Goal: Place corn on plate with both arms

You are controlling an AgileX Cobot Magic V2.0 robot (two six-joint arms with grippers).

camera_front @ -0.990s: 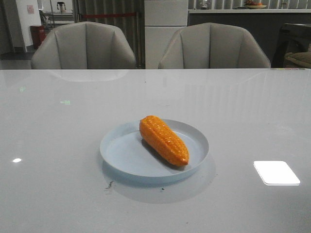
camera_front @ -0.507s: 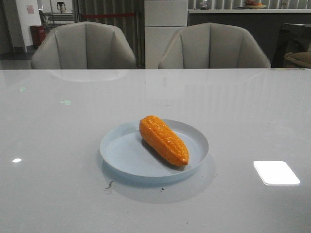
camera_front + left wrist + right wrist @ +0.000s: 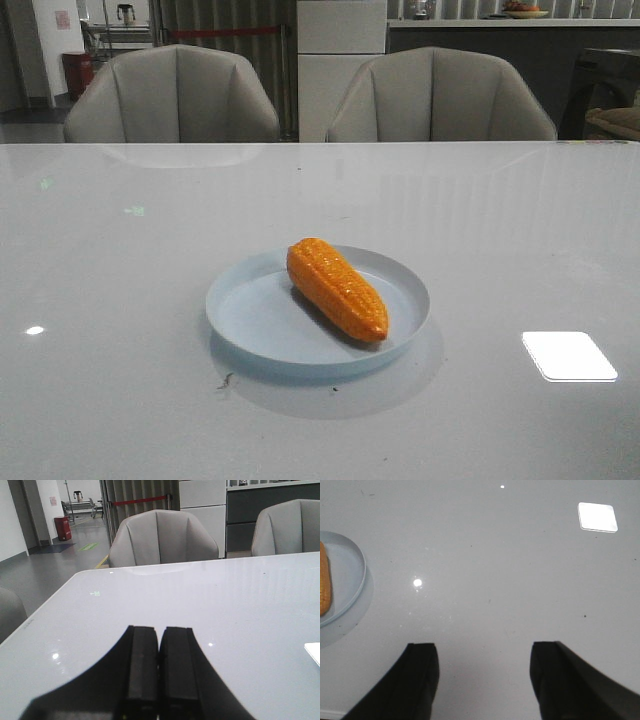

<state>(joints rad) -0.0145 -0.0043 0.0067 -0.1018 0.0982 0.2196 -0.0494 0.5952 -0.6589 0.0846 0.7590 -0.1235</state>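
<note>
The orange corn (image 3: 337,288) lies on the pale blue plate (image 3: 250,320) in the middle of the table, slanted, its tapered end toward the front right. In the right wrist view the plate's rim (image 3: 361,575) and a strip of the corn (image 3: 324,580) show at the edge. My right gripper (image 3: 485,655) is open and empty above bare table, apart from the plate. My left gripper (image 3: 160,632) is shut with nothing between its fingers, over the table and facing the chairs. Neither arm shows in the front view.
Two grey chairs (image 3: 175,95) (image 3: 440,95) stand behind the table's far edge. A bright square light reflection (image 3: 568,355) lies on the glossy tabletop at the right, and it also shows in the right wrist view (image 3: 596,516). Small dark specks (image 3: 224,381) sit near the plate's front.
</note>
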